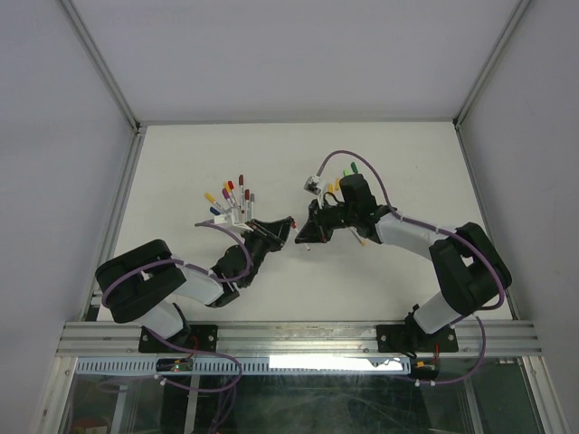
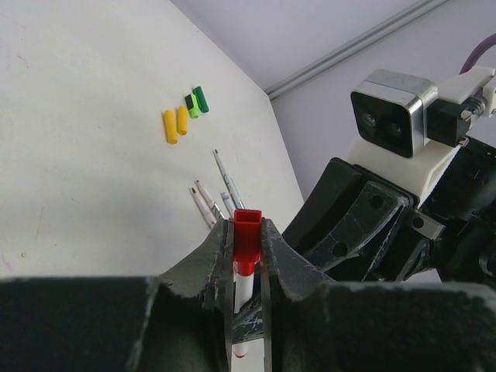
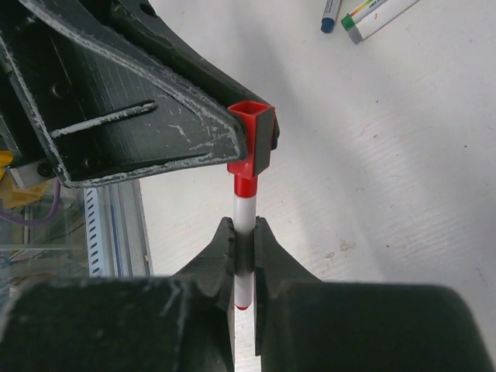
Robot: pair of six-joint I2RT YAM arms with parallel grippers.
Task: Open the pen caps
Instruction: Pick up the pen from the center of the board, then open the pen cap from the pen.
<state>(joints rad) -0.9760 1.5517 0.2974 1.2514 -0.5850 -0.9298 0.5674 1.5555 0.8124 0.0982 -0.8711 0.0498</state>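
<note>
From above, a fan of pens with coloured caps lies at the left of the tabletop. Just right of it the left tool and right tool meet tip to tip, too small there to read their grip. Loose caps lie behind the right arm. The left wrist view shows the left tool's narrow jaws pinching a red cap, with the white pen barrel running out below it and bare barrels lying beyond. Both wrist views show the right tool clamped on that barrel, just beneath the red cap.
</note>
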